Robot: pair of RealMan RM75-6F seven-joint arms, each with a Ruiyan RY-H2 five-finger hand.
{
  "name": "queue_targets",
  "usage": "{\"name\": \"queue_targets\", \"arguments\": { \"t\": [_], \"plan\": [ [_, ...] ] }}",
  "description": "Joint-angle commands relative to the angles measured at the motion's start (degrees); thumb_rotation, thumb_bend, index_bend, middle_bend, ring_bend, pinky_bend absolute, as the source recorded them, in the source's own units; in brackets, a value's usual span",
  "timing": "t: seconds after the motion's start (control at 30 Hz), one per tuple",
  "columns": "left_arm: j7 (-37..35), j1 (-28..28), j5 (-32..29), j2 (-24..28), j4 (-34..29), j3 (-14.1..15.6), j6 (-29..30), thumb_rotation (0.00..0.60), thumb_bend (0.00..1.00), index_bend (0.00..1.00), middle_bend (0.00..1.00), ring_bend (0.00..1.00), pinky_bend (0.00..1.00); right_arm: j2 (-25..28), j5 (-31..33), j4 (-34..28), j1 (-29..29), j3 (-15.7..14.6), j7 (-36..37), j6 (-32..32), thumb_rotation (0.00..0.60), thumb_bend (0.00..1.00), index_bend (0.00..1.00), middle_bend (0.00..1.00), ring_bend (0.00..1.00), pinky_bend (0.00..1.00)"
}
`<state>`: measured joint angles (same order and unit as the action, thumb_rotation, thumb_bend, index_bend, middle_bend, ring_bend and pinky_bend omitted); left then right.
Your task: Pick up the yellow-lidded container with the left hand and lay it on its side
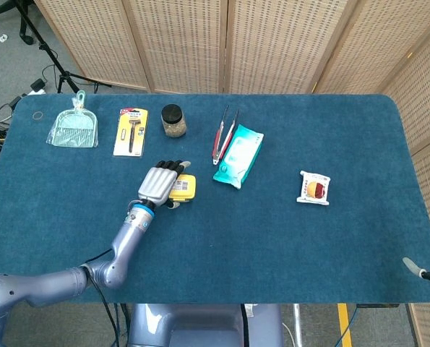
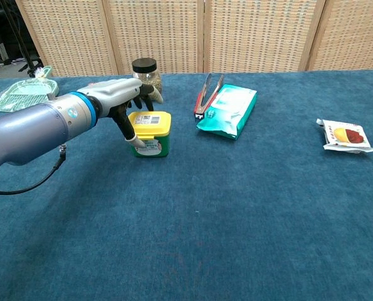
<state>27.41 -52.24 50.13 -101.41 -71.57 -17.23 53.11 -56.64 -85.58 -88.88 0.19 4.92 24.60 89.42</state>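
The yellow-lidded container (image 1: 186,187) (image 2: 153,133) stands upright on the blue table (image 1: 272,238), left of centre. My left hand (image 1: 159,186) (image 2: 117,95) is at its left side, fingers stretched behind its back edge and the thumb (image 2: 135,138) down in front of the green wall. The fingers are apart and I see no firm grip. Of my right hand (image 1: 426,273), only pale fingertips show at the head view's right edge; its state is unclear.
A black-lidded jar (image 1: 173,121) (image 2: 147,79) stands just behind the container. Red tongs (image 1: 222,134) and a teal wipes pack (image 1: 238,155) lie to the right, a snack packet (image 1: 314,188) farther right. A razor card (image 1: 131,131) and green dustpan (image 1: 74,128) lie at the back left.
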Motion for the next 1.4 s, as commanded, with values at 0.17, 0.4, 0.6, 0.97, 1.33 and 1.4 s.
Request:
{"name": "queue_targets", "arguments": {
  "t": [0.17, 0.4, 0.6, 0.97, 1.33, 1.4],
  "plan": [
    [2.51, -0.15, -1.74, -1.49, 1.26, 0.19, 1.99, 0.6, 0.18, 0.48, 0.52, 0.45, 0.44, -0.01, -0.11, 0.18, 0.08, -0.01, 0.17, -0.31, 0.6, 0.0, 0.02, 0.0, 0.0, 0.0],
    [0.44, 1.35, 0.68, 2.89, -4.24, 0.38, 2.98, 0.6, 0.18, 0.51, 0.54, 0.46, 0.44, -0.1, -0.36, 0.0, -0.05, -0.06, -0.21, -0.12, 0.6, 0.0, 0.02, 0.0, 0.0, 0.0],
    [-3.23, 7.93, 8.24, 16.92, -15.99, 3.51, 7.66, 0.6, 0.18, 0.51, 0.54, 0.46, 0.44, -0.34, -1.58, -0.63, -0.21, -0.52, -1.55, 0.47, 0.6, 0.0, 0.02, 0.0, 0.0, 0.0],
    [-28.14, 18.86, 24.82, 29.5, -12.43, 12.81, 9.19, 0.6, 0.15, 0.51, 0.54, 0.46, 0.44, -0.76, -3.75, -1.93, -0.54, -1.4, -3.87, 1.62, 0.6, 0.0, 0.02, 0.0, 0.0, 0.0],
    [-38.8, 24.97, 32.38, 25.09, 3.6, 18.16, 13.18, 0.6, 0.15, 0.51, 0.54, 0.46, 0.44, -0.77, -4.59, -2.19, -0.72, -1.78, -4.11, 2.2, 0.6, 0.0, 0.02, 0.0, 0.0, 0.0],
    [-39.04, 25.14, 33.12, 23.91, 5.76, 18.16, 13.76, 0.6, 0.15, 0.51, 0.54, 0.46, 0.44, -0.73, -4.53, -2.19, -0.68, -1.77, -3.96, 2.13, 0.6, 0.0, 0.02, 0.0, 0.0, 0.0]
  ]
}}
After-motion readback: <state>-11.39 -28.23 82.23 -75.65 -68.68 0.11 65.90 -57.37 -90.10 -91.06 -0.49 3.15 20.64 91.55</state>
